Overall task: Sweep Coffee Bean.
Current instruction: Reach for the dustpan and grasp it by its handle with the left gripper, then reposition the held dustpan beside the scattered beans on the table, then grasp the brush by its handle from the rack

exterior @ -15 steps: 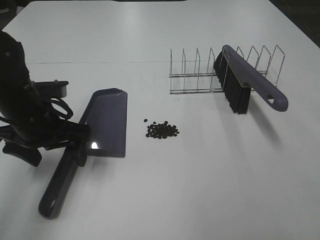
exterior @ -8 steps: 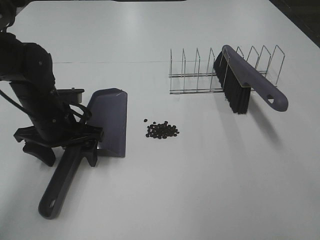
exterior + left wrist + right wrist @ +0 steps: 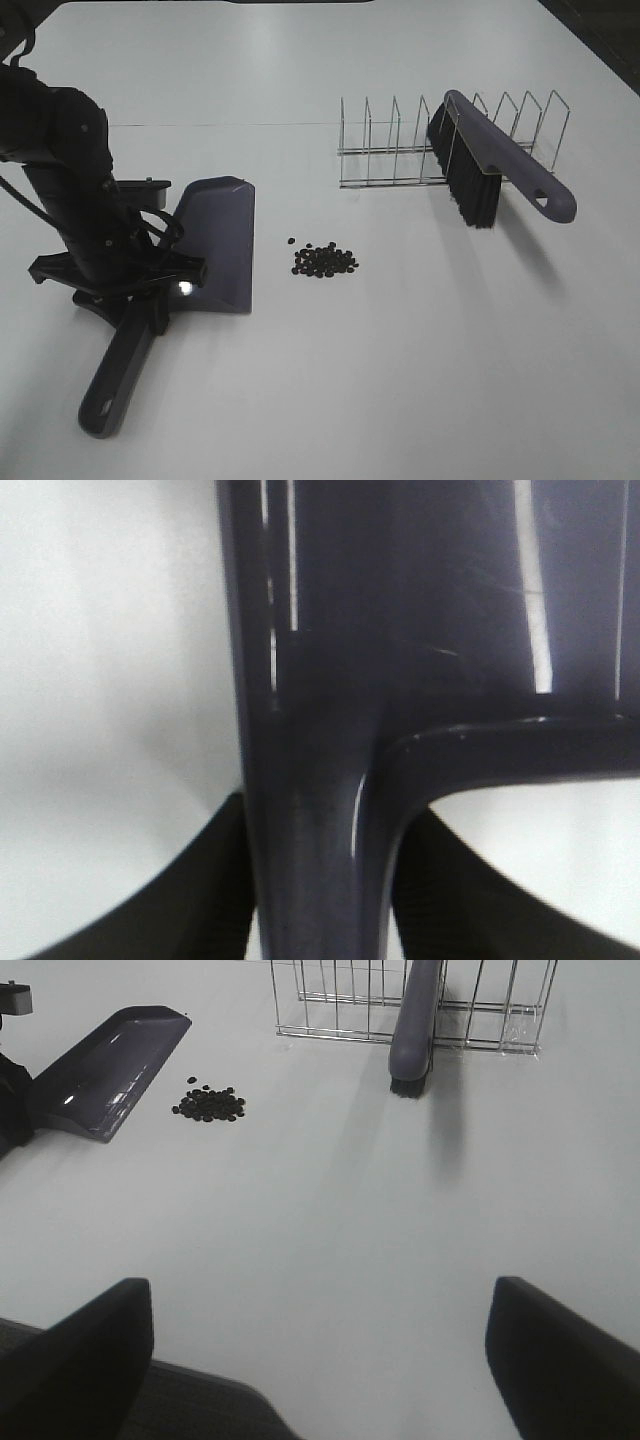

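The coffee bean pile (image 3: 323, 261) lies as a small dark cluster on the white table, just right of the purple dustpan (image 3: 218, 240). The dustpan's handle (image 3: 112, 385) points toward the table's front edge. My left gripper (image 3: 140, 305) sits low over the handle where it joins the pan, shut on it. In the left wrist view the handle (image 3: 310, 810) fills the gap in my left gripper (image 3: 320, 900), with black fingers (image 3: 215, 890) pressed on both sides. My right gripper (image 3: 320, 1360) stands open, well back from the beans (image 3: 208, 1105) and dustpan (image 3: 110, 1060).
A purple brush (image 3: 500, 165) with black bristles leans in a wire rack (image 3: 390, 150) at the back right, also seen as brush (image 3: 415, 1020) and rack (image 3: 330, 1000). White table (image 3: 420, 350) surrounds everything.
My left arm has swung over the dustpan handle and come down onto it. Its jaws have closed on the handle. Beans, brush and right gripper stay still.
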`<state>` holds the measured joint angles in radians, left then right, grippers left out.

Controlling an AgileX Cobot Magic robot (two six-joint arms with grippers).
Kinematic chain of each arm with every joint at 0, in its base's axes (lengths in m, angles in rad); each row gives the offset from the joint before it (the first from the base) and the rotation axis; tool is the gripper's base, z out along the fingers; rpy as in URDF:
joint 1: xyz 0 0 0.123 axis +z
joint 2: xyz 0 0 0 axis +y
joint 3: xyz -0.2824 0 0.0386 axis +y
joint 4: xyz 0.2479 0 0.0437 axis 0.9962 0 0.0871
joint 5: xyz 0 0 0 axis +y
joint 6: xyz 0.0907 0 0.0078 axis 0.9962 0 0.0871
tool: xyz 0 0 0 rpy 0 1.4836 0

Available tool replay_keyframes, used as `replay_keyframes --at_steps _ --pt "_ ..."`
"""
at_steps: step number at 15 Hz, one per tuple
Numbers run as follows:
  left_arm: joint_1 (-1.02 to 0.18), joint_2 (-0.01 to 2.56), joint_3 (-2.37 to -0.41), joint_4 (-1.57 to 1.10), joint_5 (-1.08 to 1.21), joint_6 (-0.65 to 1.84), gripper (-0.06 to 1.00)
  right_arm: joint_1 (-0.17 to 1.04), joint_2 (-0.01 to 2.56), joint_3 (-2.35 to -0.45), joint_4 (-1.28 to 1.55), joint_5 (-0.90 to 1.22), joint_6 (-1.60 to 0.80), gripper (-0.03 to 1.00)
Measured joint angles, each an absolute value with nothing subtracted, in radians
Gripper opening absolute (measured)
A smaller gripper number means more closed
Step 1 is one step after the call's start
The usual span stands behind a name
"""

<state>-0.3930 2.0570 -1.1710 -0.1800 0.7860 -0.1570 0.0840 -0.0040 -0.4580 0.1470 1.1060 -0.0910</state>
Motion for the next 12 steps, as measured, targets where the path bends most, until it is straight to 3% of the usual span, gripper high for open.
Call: replay_keyframes --at_steps 7,12 --pt "-0.393 2.057 -1.171 -0.12 0.793 -0.134 0.32 0.084 -0.004 -0.477 0.15 1.095 -0.071 0.81" --pt "-0.393 2.057 -1.171 -0.055 0.784 -0.079 0.32 0.084 0.252 -0.604 0.15 1.09 0.026 0.8"
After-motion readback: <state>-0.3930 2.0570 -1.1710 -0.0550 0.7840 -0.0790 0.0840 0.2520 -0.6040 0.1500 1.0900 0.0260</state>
